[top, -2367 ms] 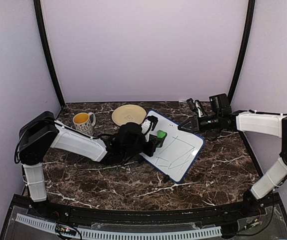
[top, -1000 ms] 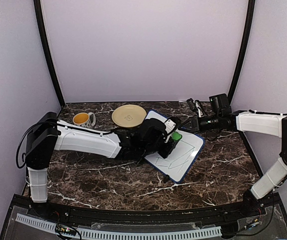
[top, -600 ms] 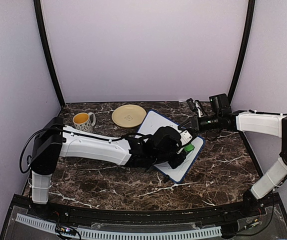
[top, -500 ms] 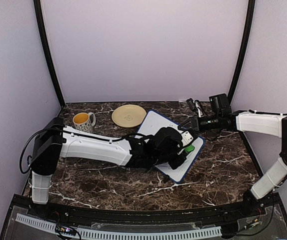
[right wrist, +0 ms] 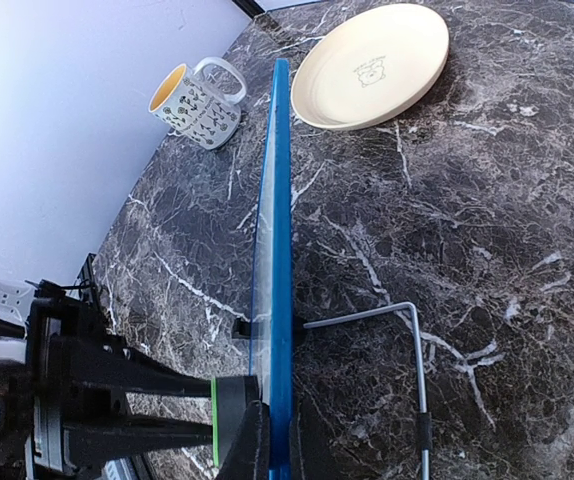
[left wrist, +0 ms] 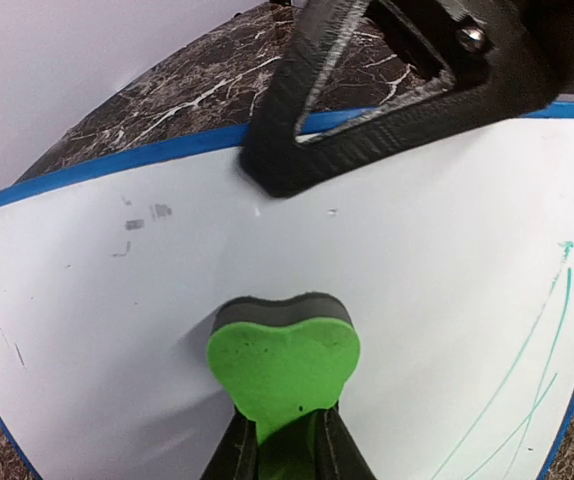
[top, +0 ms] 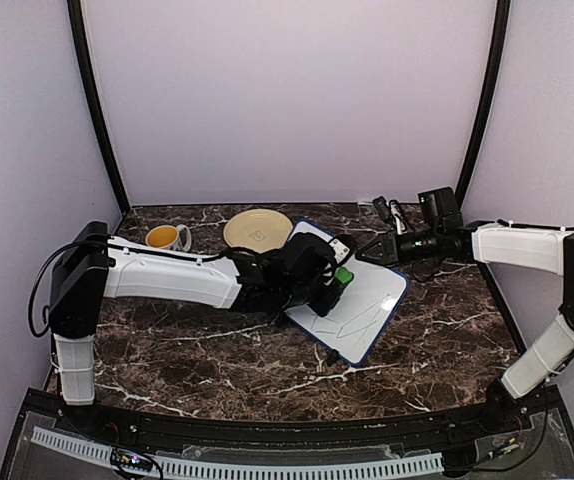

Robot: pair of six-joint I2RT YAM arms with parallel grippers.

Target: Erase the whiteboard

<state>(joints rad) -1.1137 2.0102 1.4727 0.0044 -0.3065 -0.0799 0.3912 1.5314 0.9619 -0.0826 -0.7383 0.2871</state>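
The whiteboard (top: 367, 300), white with a blue frame, rests tilted on the marble table. A few thin green lines (top: 352, 325) remain near its lower part. My left gripper (top: 335, 280) is shut on a green heart-shaped eraser (top: 343, 274), whose dark pad presses on the board's upper middle. In the left wrist view the eraser (left wrist: 282, 365) sits between the fingers of my left gripper (left wrist: 285, 445), with green lines (left wrist: 537, 350) at the right. My right gripper (top: 363, 255) is shut on the board's far edge. The right wrist view shows the whiteboard (right wrist: 281, 200) edge-on between the fingers of my right gripper (right wrist: 282, 445).
A patterned mug (top: 167, 238) with a yellow inside and a round yellow plate (top: 257, 230) stand behind the board at the left. A bent wire stand (right wrist: 407, 330) sticks out behind the board. Purple walls enclose the table on three sides.
My left gripper swept the eraser rightward across the board, then came back up and left. Some of the green sketch has gone. The right arm has not moved.
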